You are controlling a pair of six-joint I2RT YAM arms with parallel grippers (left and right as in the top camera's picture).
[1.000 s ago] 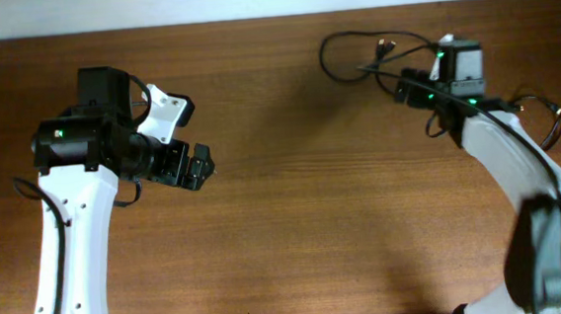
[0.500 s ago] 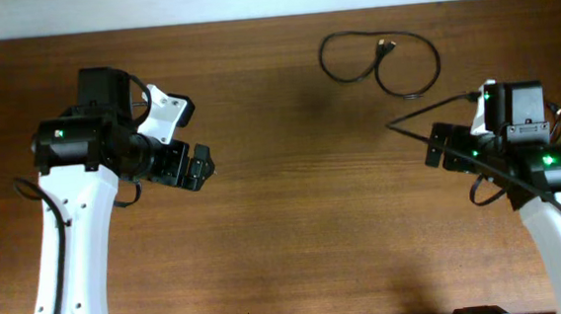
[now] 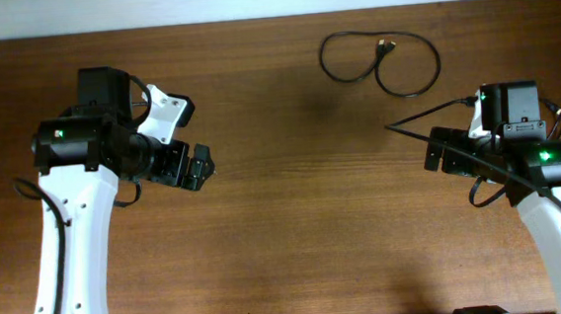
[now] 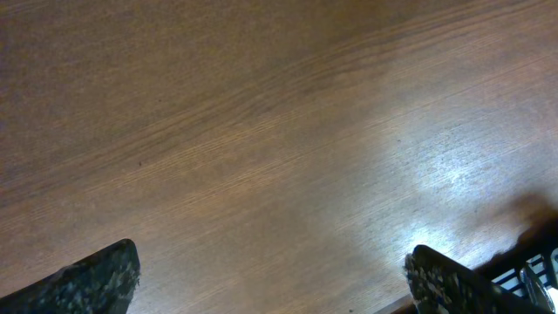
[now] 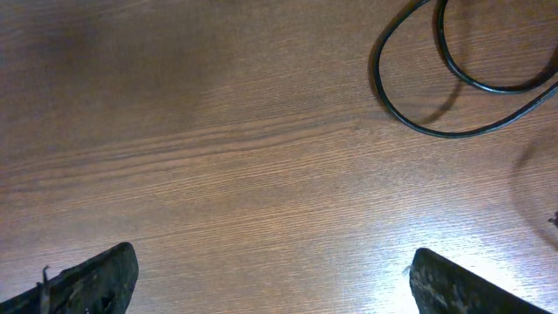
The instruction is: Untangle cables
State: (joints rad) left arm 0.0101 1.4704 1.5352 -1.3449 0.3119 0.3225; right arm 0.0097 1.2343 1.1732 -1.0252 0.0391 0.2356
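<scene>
Toward table's (image 3: 295, 225) far right edge, black cable (image 3: 376, 68) lies in loose loops. Left gripper (image 3: 207, 167) & right gripper (image 3: 427, 154): jaws wide, empty, well apart.

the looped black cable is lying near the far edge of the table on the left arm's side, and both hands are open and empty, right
Not quite: the cable lies near the far edge on the right arm's side, as the overhead view shows. The rest holds: the left hand and the right hand are both open and empty.
</scene>
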